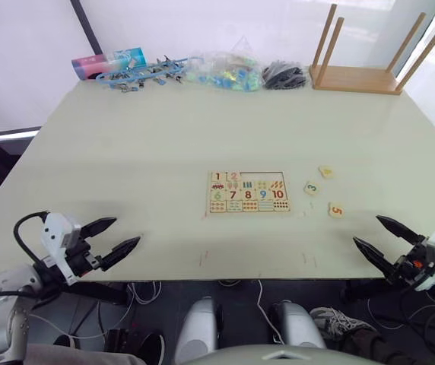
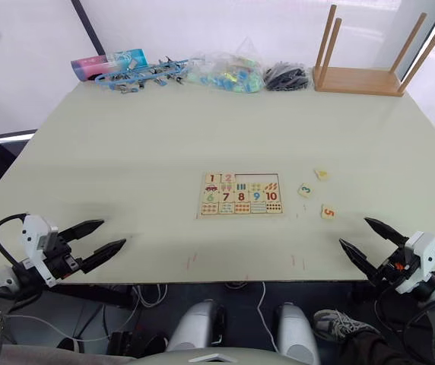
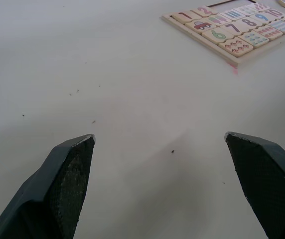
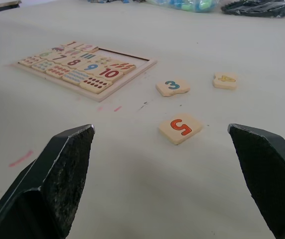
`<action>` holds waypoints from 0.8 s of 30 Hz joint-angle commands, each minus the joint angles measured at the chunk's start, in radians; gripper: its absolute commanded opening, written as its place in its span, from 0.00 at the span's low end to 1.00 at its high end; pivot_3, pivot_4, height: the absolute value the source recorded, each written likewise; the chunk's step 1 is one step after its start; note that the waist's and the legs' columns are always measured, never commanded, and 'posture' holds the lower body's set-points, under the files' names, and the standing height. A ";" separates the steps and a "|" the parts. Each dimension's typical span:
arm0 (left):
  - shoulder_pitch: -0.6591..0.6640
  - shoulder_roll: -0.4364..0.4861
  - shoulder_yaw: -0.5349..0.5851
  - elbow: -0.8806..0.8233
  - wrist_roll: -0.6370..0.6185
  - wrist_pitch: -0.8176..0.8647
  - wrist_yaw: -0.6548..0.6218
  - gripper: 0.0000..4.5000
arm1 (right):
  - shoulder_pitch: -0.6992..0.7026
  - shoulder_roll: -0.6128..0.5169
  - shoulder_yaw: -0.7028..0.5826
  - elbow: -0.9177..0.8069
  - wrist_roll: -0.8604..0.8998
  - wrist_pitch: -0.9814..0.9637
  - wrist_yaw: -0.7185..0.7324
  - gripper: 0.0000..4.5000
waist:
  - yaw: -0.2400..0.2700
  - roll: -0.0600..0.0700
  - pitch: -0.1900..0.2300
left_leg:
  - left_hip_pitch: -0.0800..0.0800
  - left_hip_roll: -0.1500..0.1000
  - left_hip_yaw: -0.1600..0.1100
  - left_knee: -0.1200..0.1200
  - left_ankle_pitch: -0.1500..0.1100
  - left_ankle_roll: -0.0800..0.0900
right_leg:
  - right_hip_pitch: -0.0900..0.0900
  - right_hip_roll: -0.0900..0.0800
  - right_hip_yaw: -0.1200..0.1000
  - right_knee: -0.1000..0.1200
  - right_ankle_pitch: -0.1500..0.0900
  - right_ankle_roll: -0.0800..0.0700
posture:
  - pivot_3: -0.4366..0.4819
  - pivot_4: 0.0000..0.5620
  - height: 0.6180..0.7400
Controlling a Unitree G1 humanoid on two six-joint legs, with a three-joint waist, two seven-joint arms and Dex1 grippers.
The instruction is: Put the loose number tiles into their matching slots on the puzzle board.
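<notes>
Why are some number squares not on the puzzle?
Three pale wooden tiles, 3, 4 and 5, lie loose on the white table, beside the flat wooden puzzle board, whose top row has empty slots.

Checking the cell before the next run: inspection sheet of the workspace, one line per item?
Surface: pale table, a few faint red marks near its front edge.
Job's things: puzzle board mid-table, tiles 1 and 2 seated, three top slots open; tile 3, tile 4 and tile 5 loose to its right, apart from each other.
Clutter: far edge holds a pink-and-blue box, blue clips, a bag of small pieces, a dark bundle, an upturned wooden stool.
Grippers: left gripper and right gripper open, empty, at the front edge.
Cables: black cable looped at left wrist.
Surroundings: a screen at the right edge, shoes on the floor below the front edge.
</notes>
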 commanded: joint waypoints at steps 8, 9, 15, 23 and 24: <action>-0.007 0.027 0.026 -0.007 -0.047 -0.034 -0.019 0.99 | 0.004 -0.004 -0.042 -0.013 -0.006 -0.006 0.011 1.00 | 0.000 0.000 0.000 | -0.001 0.000 0.000 -0.002 0.000 0.000 | 0.000 0.000 -0.001 -0.003 0.000 0.000 | 0.48 0.27 0.98; -0.008 0.029 0.025 -0.004 -0.048 -0.036 -0.022 0.99 | 0.004 -0.004 -0.042 -0.016 -0.007 -0.005 0.010 1.00 | 0.000 0.000 0.000 | -0.001 0.000 0.000 -0.003 0.000 0.000 | 0.000 0.000 -0.001 -0.003 0.000 0.000 | 0.48 0.27 0.98; -0.009 0.041 0.020 0.017 -0.055 -0.052 -0.041 0.99 | 0.009 0.001 -0.040 -0.029 -0.010 -0.002 0.005 1.00 | 0.000 0.001 0.001 | -0.001 0.000 0.000 -0.003 0.000 0.000 | 0.000 0.000 -0.001 -0.004 0.000 0.000 | 0.48 0.27 0.98; -0.016 0.049 0.010 0.047 -0.055 -0.082 -0.072 0.99 | 0.007 0.002 -0.040 -0.022 -0.008 0.000 0.008 1.00 | 0.000 0.002 0.001 | -0.001 0.001 0.001 -0.004 0.000 0.000 | -0.002 0.000 -0.001 -0.005 0.000 0.000 | 0.48 0.27 0.98; -0.017 0.049 0.010 0.049 -0.055 -0.083 -0.074 0.99 | 0.006 0.002 -0.039 -0.022 -0.008 -0.001 0.008 1.00 | 0.000 0.002 0.001 | -0.001 0.001 0.001 -0.005 0.000 0.000 | -0.002 0.000 -0.001 -0.005 0.000 0.000 | 0.48 0.27 0.98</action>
